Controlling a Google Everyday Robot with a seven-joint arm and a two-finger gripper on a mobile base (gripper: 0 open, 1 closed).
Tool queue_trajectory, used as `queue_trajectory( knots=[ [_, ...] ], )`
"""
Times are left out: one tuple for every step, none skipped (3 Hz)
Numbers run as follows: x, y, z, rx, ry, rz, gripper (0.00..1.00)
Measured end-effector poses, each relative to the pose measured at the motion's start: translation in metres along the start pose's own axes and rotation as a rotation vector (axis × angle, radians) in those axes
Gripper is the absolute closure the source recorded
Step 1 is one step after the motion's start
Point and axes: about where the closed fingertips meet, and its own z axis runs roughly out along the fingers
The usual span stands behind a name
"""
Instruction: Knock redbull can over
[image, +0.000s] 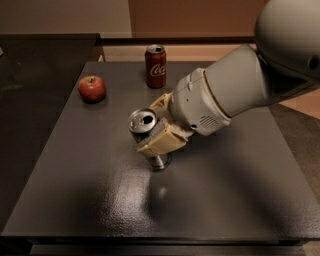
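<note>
The redbull can (143, 121) is a slim silver can with an open top, in the middle of the dark table (90, 190). Its top leans to the left, and its base (158, 161) is lower and to the right. Most of its body is hidden by the fingers. My gripper (148, 126) reaches in from the right. One beige finger (161, 140) lies on the near side of the can and the other (159, 102) on the far side, closed on it.
A red cola can (155, 66) stands upright at the back of the table. A red apple (92, 88) lies at the back left. A dark counter (40, 55) adjoins the table on the left. My big white arm (240, 85) covers the right side.
</note>
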Motion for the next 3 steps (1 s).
queue_trajectory(
  knots=[
    [0.013,-0.011,-0.017,0.054,0.163,-0.02,1.0],
    [0.029,-0.016,-0.021,0.09,0.34,-0.042,1.0],
    [0.047,-0.02,-0.017,0.13,0.505,-0.062,1.0]
  ],
)
